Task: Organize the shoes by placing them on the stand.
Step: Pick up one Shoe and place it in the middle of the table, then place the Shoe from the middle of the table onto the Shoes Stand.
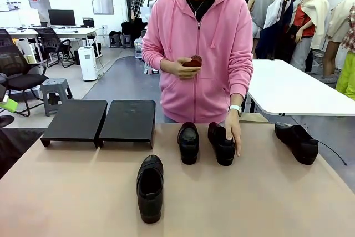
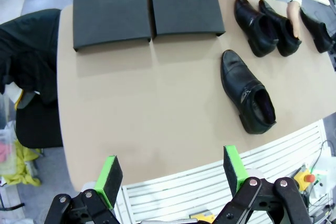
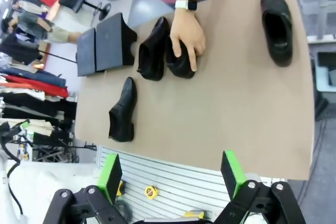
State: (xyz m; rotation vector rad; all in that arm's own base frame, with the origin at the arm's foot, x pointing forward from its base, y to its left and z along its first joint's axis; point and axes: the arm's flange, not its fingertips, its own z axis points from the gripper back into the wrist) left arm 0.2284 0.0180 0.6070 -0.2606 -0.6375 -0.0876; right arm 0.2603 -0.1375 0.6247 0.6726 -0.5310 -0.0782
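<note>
Several black glossy shoes lie on the tan table. One shoe (image 1: 150, 187) (image 2: 247, 92) (image 3: 123, 110) sits nearest me at the front centre. A pair stands mid-table: one shoe (image 1: 188, 142) (image 2: 253, 26) (image 3: 153, 49) and another (image 1: 220, 144) (image 2: 280, 29) (image 3: 178, 61) under the person's hand (image 1: 233, 135) (image 3: 187, 34). A further shoe (image 1: 296, 142) (image 2: 316, 31) (image 3: 277, 25) lies apart at the right. The stand, two low black platforms (image 1: 76, 120) (image 1: 129, 120) (image 2: 108, 7) (image 2: 184, 1) (image 3: 107, 44), is bare at the far left. My left gripper (image 2: 170, 174) and right gripper (image 3: 170, 174) hover open above the table's near edge, holding nothing.
The person in a pink hoodie (image 1: 201, 54) stands at the far side, holding a small dark red object (image 1: 192, 61) in the other hand. A thin black cable (image 1: 333, 152) lies by the right shoe. A white table (image 1: 294, 88) stands behind. A black chair (image 2: 26, 77) stands beside the table's left end.
</note>
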